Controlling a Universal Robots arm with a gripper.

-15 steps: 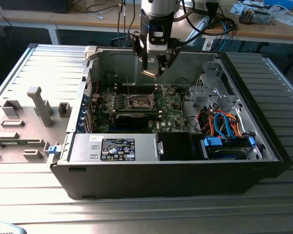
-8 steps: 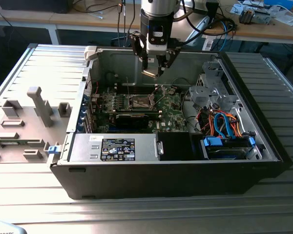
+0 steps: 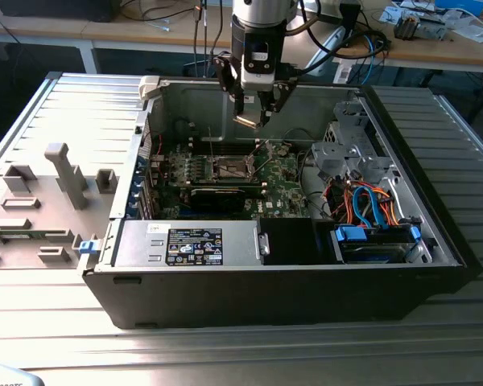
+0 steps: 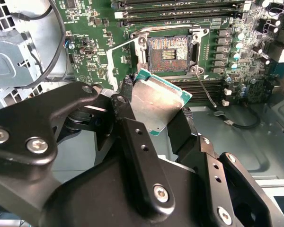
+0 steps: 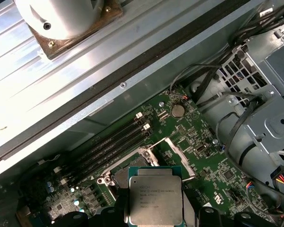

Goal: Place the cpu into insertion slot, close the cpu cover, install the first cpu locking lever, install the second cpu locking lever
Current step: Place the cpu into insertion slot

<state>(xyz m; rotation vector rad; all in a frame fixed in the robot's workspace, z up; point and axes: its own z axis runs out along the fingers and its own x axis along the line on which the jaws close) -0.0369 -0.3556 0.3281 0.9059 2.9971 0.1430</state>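
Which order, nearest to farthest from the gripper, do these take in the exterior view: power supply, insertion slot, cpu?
1. cpu, clamped in the gripper itself.
2. insertion slot, below the gripper on the motherboard.
3. power supply, on the camera's side of the motherboard.

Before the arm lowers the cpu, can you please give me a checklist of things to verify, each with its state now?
1. cpu gripped by the tool: ok, clamped on two opposite edges.
2. insertion slot empty: ok, bare contacts show.
3. cpu cover swung off the slot: ok.
4. cpu clear of the board: ok, it hangs above in the exterior view.
5. cpu turned to match the slot's keying: cannot tell.
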